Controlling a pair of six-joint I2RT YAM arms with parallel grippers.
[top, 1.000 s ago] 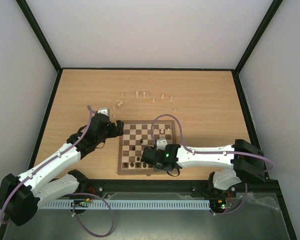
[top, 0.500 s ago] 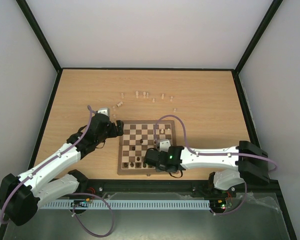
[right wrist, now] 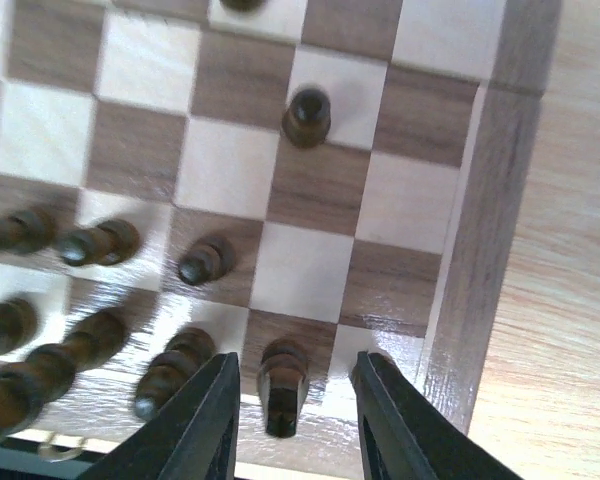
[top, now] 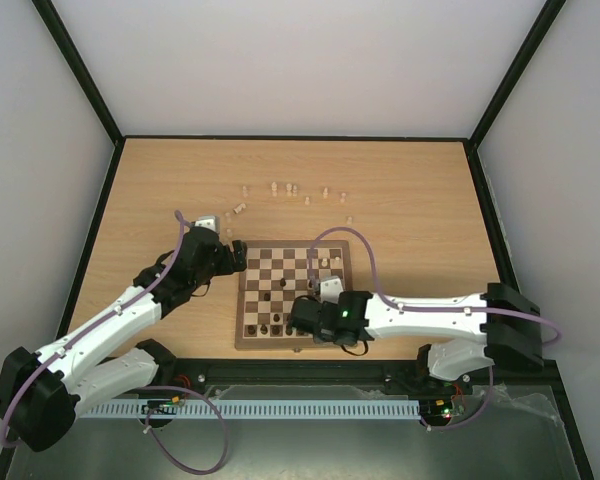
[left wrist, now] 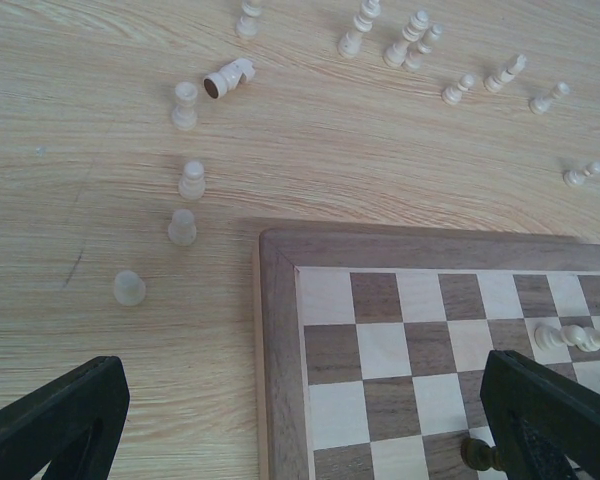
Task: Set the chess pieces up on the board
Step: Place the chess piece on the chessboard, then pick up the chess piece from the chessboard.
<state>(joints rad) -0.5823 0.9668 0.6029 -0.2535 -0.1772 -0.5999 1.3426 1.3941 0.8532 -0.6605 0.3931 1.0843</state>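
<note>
right gripper (right wrist: 295, 362) spread around dark piece (right wrist: 283, 392), near board (right wrist: 480, 250) corner

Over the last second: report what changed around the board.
The right end effector opened, letting go of a dark piece that now stands free on the board, and its arm drifted slightly right. The left end effector stayed open at the board's far-left corner; the pale pieces stayed put.

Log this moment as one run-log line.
left gripper: open, above corner of square wooden chessboard | right gripper: open, straddling dark brown turned wooden piece on edge row | pale cream pieces: many off-board
</note>
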